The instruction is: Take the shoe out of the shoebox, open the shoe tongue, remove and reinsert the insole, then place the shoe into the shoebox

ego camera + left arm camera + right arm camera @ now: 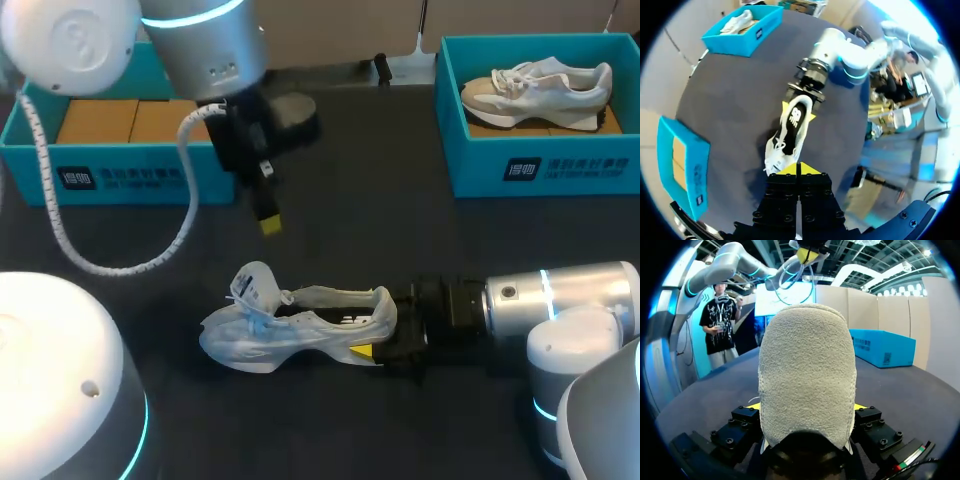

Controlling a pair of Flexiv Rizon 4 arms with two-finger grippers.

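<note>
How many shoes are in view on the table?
2. One shoe lies on the table, its heel held by the right gripper; a second shoe lies in the far right shoebox. The left box, partly covered, shows none.

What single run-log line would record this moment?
shoe: on table | right gripper: shut on shoe heel | left gripper: shut, empty, above shoe
</note>
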